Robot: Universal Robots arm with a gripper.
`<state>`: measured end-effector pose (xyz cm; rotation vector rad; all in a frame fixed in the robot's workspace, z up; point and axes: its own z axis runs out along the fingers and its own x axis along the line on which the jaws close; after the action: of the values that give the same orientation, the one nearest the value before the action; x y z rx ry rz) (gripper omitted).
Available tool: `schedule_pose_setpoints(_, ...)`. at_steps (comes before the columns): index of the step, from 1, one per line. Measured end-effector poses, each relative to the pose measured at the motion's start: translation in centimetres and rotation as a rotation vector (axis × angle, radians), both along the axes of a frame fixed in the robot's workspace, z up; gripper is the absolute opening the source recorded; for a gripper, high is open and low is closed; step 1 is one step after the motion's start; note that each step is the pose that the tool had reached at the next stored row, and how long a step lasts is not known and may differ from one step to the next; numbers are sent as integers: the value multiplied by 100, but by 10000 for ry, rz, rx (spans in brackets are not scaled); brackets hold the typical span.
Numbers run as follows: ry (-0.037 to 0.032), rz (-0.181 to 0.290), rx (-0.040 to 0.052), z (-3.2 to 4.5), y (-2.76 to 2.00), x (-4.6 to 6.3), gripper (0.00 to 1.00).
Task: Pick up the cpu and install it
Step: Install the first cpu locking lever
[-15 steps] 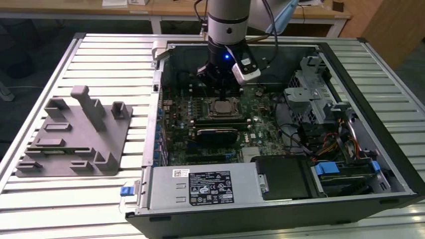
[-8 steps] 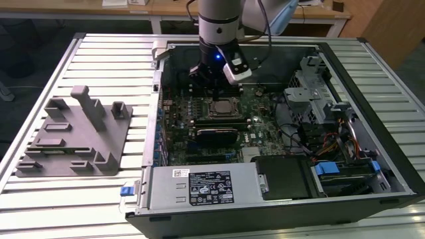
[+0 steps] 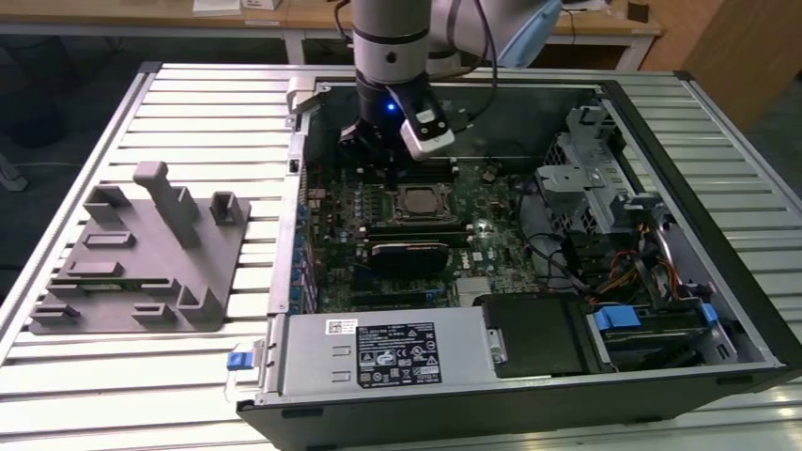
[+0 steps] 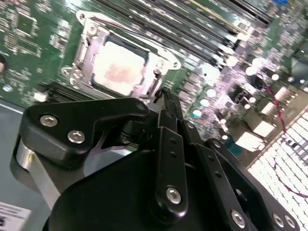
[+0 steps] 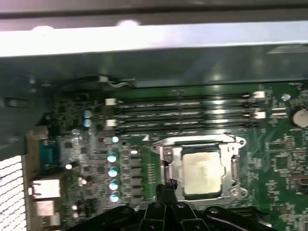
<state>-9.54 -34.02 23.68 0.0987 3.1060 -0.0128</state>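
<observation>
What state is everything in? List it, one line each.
cpu: seated flat in the socket, top bare.
gripper: shut, holding nothing, at the socket's edge.
computer case: lying down, side open.
fixture plate: flat on the table, outside the case.

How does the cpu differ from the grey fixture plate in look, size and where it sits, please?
The cpu is small; the fixture plate is far larger. The cpu's top is flat, pale and shiny; the fixture plate is matte grey with upright pegs. The cpu sits in the socket frame inside the computer case; the fixture plate lies outside it on the slatted table, at the exterior view's left. Both lie flat.
</observation>
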Motion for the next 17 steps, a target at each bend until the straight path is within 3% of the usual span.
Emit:
schedule_pose_setpoints(9, -2, -1, 7, 0, 0, -181, 11)
schedule_pose_setpoints(11, -2, 0, 83, 0, 0, -209, 11)
schedule_pose_setpoints(14, -4, 0, 275, 0, 0, -240, 11)
schedule_pose_setpoints(17, -9, 1, 338, 7, 0, -244, 11)
